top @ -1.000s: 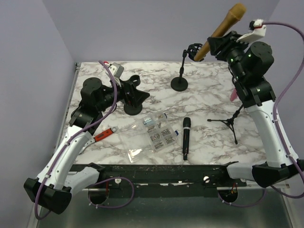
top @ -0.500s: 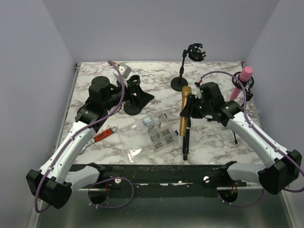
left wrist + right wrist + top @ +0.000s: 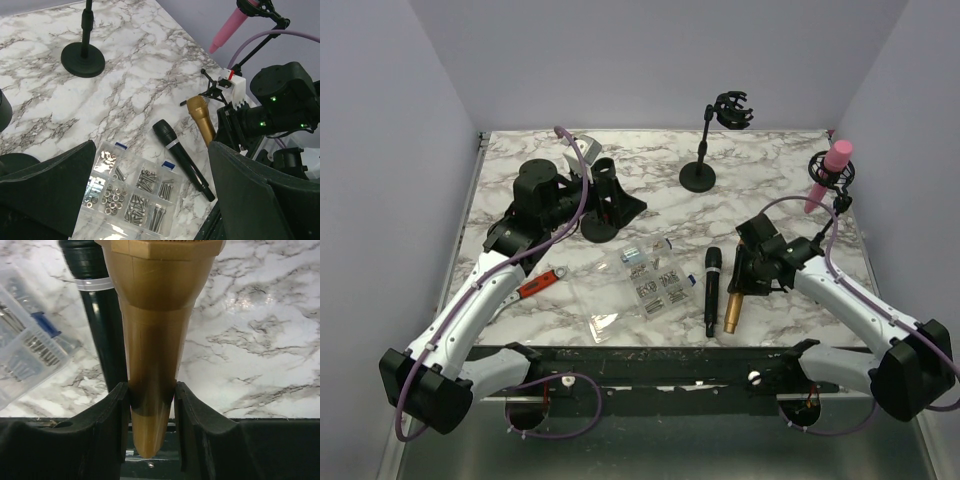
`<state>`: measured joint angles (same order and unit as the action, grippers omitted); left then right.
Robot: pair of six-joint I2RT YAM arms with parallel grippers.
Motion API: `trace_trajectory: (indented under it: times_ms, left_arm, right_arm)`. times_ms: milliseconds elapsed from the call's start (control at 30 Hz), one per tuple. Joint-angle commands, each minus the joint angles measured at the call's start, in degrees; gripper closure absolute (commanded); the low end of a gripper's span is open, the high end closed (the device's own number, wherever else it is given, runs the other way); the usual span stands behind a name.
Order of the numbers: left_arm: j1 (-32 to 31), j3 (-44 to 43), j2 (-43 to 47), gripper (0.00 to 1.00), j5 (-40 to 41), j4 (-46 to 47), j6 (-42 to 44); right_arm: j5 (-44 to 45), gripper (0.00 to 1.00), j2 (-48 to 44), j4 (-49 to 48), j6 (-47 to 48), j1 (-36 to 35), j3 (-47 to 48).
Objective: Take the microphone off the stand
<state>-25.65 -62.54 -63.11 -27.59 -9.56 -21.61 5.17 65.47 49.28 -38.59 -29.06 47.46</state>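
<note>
Gold microphone (image 3: 733,308) lower now, smooth, tapered

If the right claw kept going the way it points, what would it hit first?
Probably the marble table, near its front edge. The right gripper points down at it, gold microphone between its fingers; the gap is hard to judge.

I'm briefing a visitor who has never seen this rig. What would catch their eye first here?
The gold microphone, clamped in the right gripper, low over the table's near edge beside a black microphone lying there. Next, the pink microphone mounted at the right edge, and the bare stand at the back.
</note>
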Motion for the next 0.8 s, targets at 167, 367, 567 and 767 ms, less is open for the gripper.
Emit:
trace_trajectory:
  times_ms: [167, 367, 567, 767]
  left_arm:
    - [-0.6, 0.1, 0.3, 0.01, 0.0, -0.1, 0.3]
    - [-0.9, 0.0, 0.7, 0.02, -0.3, -0.2, 0.2]
    - [-1.0, 0.0, 1.2, 0.02, -0.2, -0.3, 0.2]
    - [-1.2, 0.0, 1.7, 0.01, 0.0, -0.3, 0.2]
  right_arm:
    - [2.8, 0.98, 6.5, -0.1, -3.1, -0.6, -1.9]
    - [2.1, 0.96, 10.0, -3.5, -4.2, -1.6, -2.2]
    - [0.0, 0.95, 13.1, -6.0, -3.8, -2.4, -2.8]
    - [-1.5, 0.88, 14.3, -8.7, -3.8, -2.8, -3.6]
